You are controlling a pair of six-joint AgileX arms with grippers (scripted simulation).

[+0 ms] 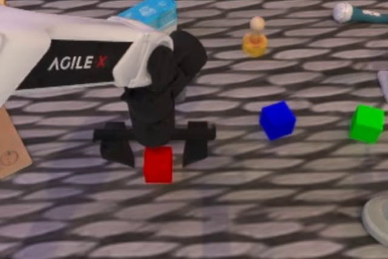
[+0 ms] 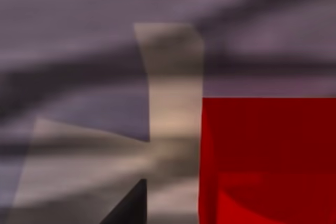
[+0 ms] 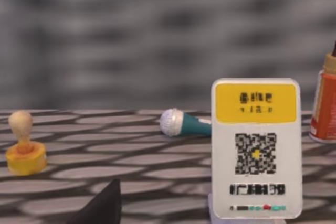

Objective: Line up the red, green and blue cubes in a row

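The red cube (image 1: 157, 164) rests on the table left of centre, and in the left wrist view the red cube (image 2: 268, 161) fills one side, very close. My left gripper (image 1: 157, 147) is down over it, open wide, its two dark fingers (image 1: 118, 147) standing apart on either side of the cube without touching it. The blue cube (image 1: 277, 119) lies to the right of it, slightly tilted. Farther right sits the green cube (image 1: 366, 124). My right gripper (image 3: 168, 219) is out of the top view; one dark fingertip (image 3: 105, 203) shows off-centre and nothing is held.
A light-blue printed box (image 1: 151, 10) lies behind the left arm. A yellow stamp (image 1: 254, 37) and a teal microphone (image 1: 357, 13) stand at the back. A QR sign (image 3: 256, 148) and an orange bottle (image 3: 325, 103) are at the right. A grey round object (image 1: 379, 216) sits at front right.
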